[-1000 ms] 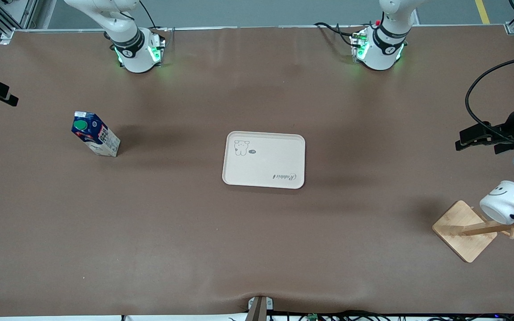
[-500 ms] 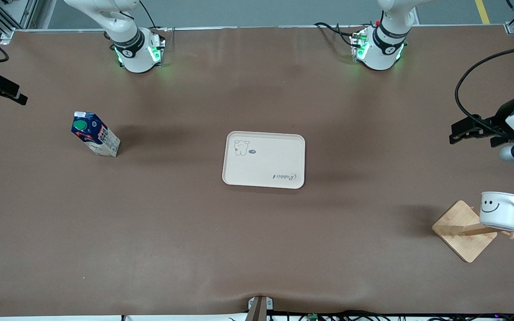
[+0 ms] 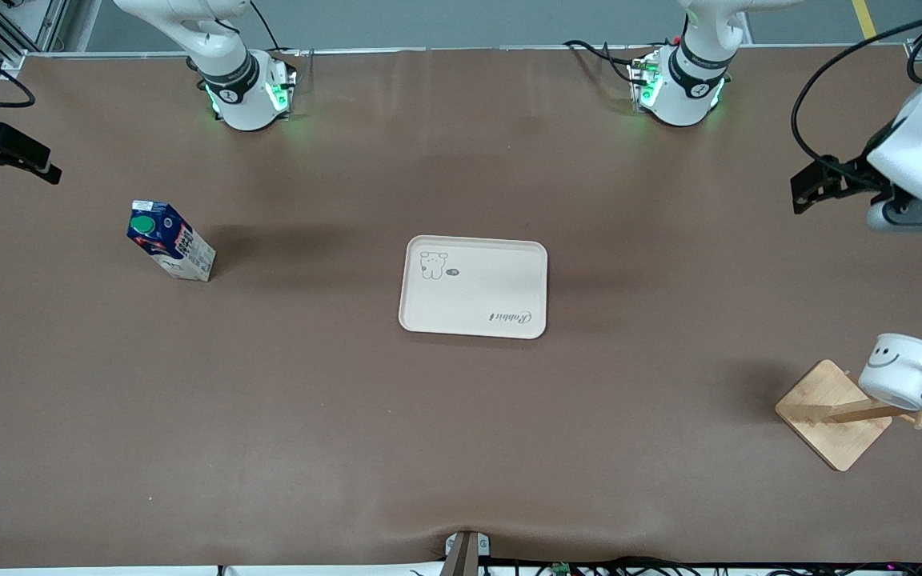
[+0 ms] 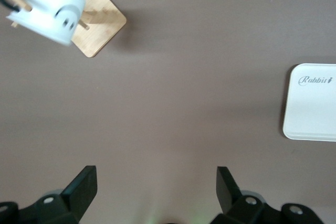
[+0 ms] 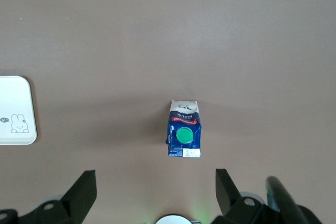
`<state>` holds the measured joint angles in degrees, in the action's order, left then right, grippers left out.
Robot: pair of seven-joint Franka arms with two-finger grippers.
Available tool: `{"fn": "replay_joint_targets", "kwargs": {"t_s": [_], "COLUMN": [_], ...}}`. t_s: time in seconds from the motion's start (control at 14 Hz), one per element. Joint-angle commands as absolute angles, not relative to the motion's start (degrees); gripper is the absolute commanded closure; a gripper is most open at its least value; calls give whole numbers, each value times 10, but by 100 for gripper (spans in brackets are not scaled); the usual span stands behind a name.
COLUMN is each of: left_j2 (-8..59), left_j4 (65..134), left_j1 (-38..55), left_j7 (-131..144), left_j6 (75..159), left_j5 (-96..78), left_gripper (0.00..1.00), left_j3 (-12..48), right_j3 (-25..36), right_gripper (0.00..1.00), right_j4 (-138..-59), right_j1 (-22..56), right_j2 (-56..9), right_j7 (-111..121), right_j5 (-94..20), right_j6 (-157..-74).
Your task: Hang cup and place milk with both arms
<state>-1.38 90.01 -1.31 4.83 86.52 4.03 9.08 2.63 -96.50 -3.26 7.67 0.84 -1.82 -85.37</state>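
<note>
You have the cup [image 3: 908, 370] hanging by its black handle on a peg of the wooden rack [image 3: 834, 414], tilted, at the left arm's end of the table near the edge closest to the front camera. Your left gripper [image 3: 803, 189] is up in the air over the bare table at that same end, well apart from the cup, fingers [image 4: 84, 184] spread wide and holding nothing. The milk [image 3: 170, 249] stands upright toward the right arm's end, green cap up. Your right gripper [image 3: 33, 160] hangs over that end's edge, fingers [image 5: 84, 190] wide, empty. The tray [image 3: 473, 286] lies mid-table with nothing on it.
</note>
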Motion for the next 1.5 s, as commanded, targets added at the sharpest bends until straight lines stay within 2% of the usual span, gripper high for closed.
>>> {"fn": "replay_joint_targets", "kwargs": {"t_s": [0.0,1.43], "left_j2": [-90,-83], "left_j4": [986,947], "left_j1": [-2,-21], "left_j7": [50,40], "left_j6": [899,848], "left_j5": [40,-6], "left_gripper": [0,0], "left_j3": [79,79], "right_j3": [26,28], "right_gripper": [0,0], "right_j4": [-977,-976], "right_j1": [-29,-31], "right_j2": [91,91], "right_j7": [7,7], "right_j5": [-6,-6], "right_j6": [-860,-853]}}
